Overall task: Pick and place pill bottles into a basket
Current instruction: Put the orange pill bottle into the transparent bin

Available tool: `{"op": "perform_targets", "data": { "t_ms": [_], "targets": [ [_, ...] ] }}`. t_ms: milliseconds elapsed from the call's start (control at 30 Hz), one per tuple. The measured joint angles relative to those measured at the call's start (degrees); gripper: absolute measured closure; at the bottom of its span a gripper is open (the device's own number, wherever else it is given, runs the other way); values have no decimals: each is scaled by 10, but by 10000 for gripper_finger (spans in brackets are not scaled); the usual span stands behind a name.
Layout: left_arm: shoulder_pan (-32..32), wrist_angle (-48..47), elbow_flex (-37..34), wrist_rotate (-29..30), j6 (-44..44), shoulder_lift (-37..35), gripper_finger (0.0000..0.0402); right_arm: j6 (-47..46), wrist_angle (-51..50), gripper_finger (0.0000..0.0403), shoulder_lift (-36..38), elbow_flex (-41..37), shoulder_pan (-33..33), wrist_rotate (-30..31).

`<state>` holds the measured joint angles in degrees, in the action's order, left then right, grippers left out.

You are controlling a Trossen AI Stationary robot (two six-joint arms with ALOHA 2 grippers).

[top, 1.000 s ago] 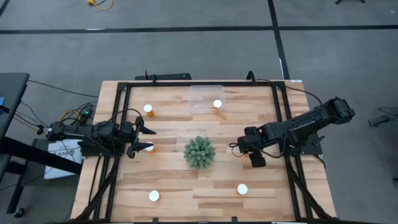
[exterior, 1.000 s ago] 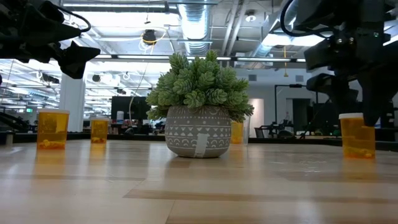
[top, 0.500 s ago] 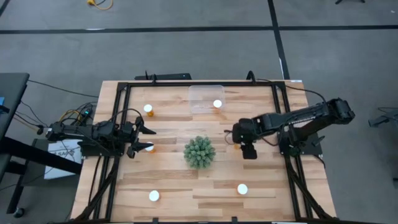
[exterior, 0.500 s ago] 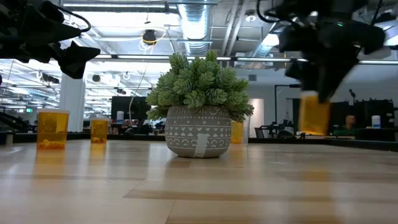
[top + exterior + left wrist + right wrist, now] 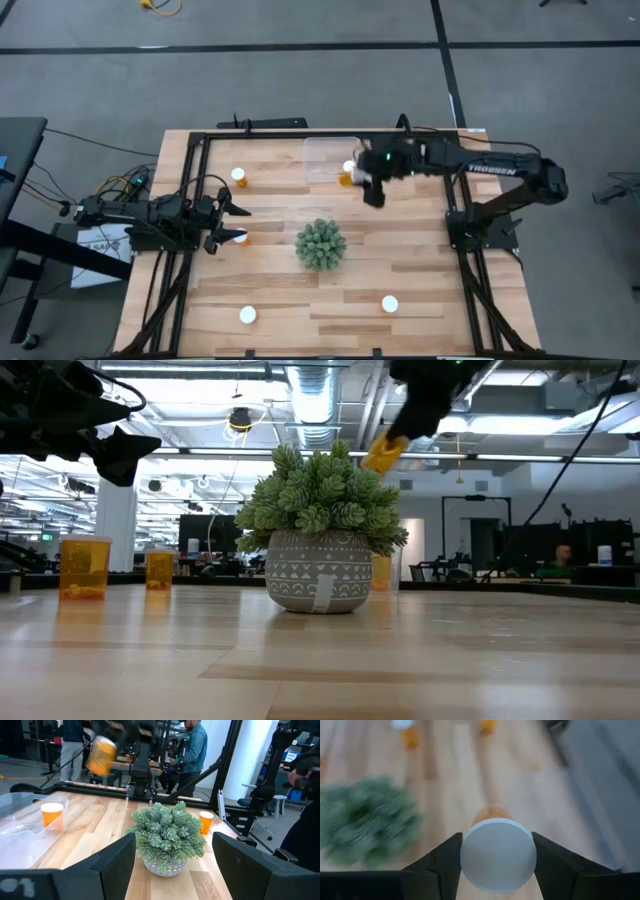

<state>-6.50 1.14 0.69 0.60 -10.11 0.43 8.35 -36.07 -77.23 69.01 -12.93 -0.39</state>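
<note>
I am seeing the right claw (image 5: 368,180) gripping 1 pill bottle (image 5: 347,179) by its white cap, raised well above the bench (image 5: 280,290) at about 1 o'clock from the potted plant (image 5: 321,244). From the right wrist the cap (image 5: 498,855) is sitting clamped between both fingers (image 5: 442,865). In the low view the carried bottle (image 5: 383,453) is hanging tilted, at the plant's top right edge. The claw is hovering at the right edge of the clear basket (image 5: 325,152), which is lying at the bench's 12 o'clock side with 1 bottle (image 5: 349,166) already standing inside it.

The left claw (image 5: 232,222) is waiting at 9 o'clock, its fingers partly open above a bottle (image 5: 240,237) without closing on it. Another bottle (image 5: 239,177) is standing at 10 o'clock from the plant, 1 more (image 5: 248,315) at 7 o'clock and 1 (image 5: 390,303) at 5 o'clock. From the left wrist I am noticing people standing in the room beyond the bench.
</note>
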Motion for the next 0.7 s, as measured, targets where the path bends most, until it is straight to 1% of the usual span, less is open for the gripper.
{"op": "perform_targets", "data": {
  "t_ms": [100,233,333,500,700],
  "targets": [
    [0,0,0,0,0,0,148,29,9,209,-19,31,-36,7],
    [0,0,0,0,0,0,148,56,-25,209,-71,83,-76,7],
    [0,0,0,0,0,0,148,71,-61,208,-117,122,-91,9],
    [0,0,0,0,0,0,148,96,-100,206,-188,184,-110,39],
    [0,0,0,0,0,0,148,101,-117,209,-242,232,-142,39]
  ]
}}
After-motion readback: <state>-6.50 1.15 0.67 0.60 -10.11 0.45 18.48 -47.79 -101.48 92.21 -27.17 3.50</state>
